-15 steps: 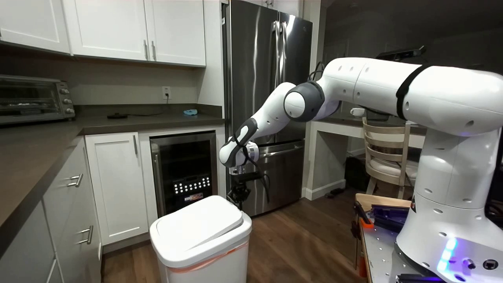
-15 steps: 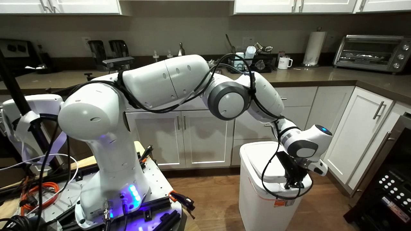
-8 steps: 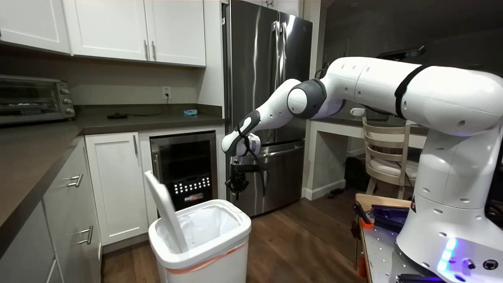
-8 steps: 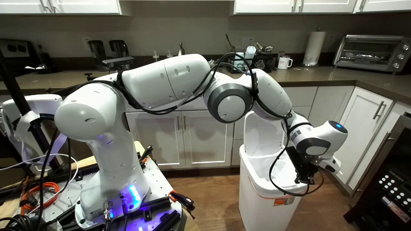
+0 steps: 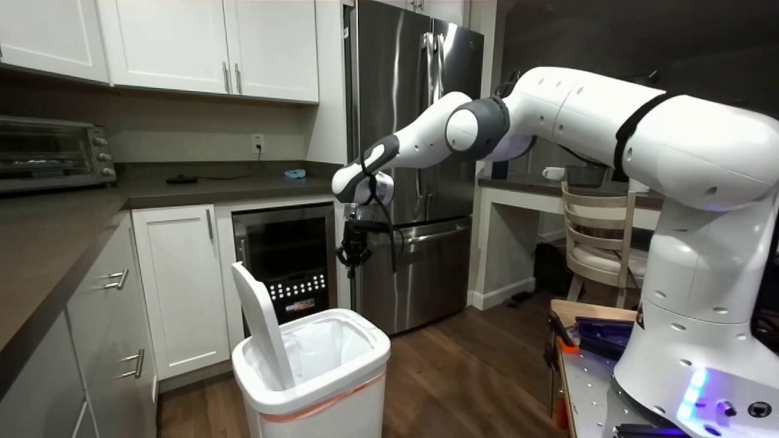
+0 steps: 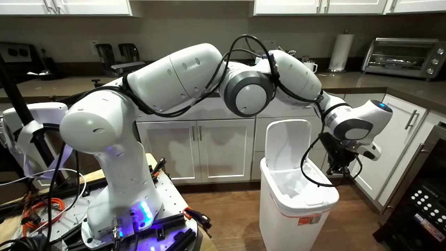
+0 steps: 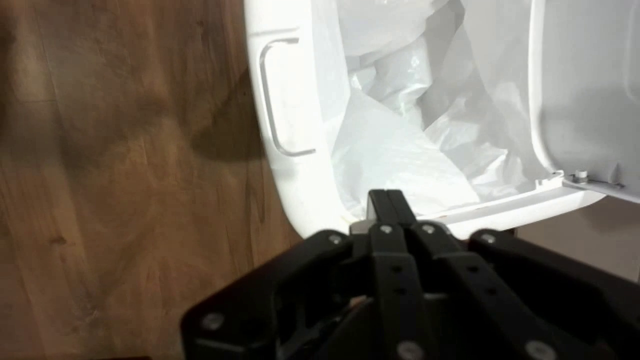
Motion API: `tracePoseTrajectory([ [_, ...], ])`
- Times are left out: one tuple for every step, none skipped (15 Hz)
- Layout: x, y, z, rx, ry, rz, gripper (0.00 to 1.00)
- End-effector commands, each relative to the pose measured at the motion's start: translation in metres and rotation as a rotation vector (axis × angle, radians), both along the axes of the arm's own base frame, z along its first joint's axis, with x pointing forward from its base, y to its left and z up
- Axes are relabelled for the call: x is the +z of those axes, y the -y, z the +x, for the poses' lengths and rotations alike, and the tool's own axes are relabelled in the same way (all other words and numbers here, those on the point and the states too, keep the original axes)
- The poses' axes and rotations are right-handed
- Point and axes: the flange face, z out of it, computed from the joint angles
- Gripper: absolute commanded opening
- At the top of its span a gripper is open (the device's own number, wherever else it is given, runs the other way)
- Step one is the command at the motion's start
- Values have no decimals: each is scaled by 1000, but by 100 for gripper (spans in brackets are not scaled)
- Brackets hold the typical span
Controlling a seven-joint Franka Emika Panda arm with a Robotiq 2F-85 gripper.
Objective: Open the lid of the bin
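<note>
The white bin [image 5: 347, 410] stands on the floor and also shows in an exterior view [image 6: 289, 219]. Its lid [image 5: 263, 328] is swung up on its hinge, standing steeply, also seen in an exterior view [image 6: 287, 144]. A white liner bag shows inside the bin. In the wrist view the bin's rim [image 7: 305, 195] has a latch panel [image 7: 292, 100], and the raised lid [image 7: 590, 75] is at the right. My gripper [image 7: 386, 192] is shut and empty, fingertips together. It hangs above the bin's latch end in both exterior views [image 5: 351, 274] [image 6: 336, 170], apart from bin and lid.
A stainless fridge [image 5: 395, 103] and a dark under-counter cooler [image 5: 286, 261] stand behind the bin. White cabinets [image 6: 226, 150] and a counter [image 6: 348, 81] run along the walls. The robot's metal table [image 6: 177, 209] holds black tools. A black cable loop hangs beside the gripper.
The lid was flat and shut one second ago, with my gripper low at the rim. It swung up by half a second ago. My gripper has since risen away from the bin.
</note>
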Motion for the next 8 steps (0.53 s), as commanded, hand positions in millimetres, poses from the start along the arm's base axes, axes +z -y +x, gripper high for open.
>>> tracePoseTrajectory([
  [27, -17, -6, -33, -111, 29, 2],
  [34, -22, -8, -37, -137, 42, 2],
  [38, -28, -10, -41, -161, 46, 2],
  [42, -33, -12, -46, -188, 52, 2],
  [45, -37, -14, -59, -199, 41, 27],
  [48, -38, -18, -56, -204, 47, 27],
  [36, -32, -4, -36, -154, 54, 5],
  [38, -35, -6, -39, -163, 53, 11],
])
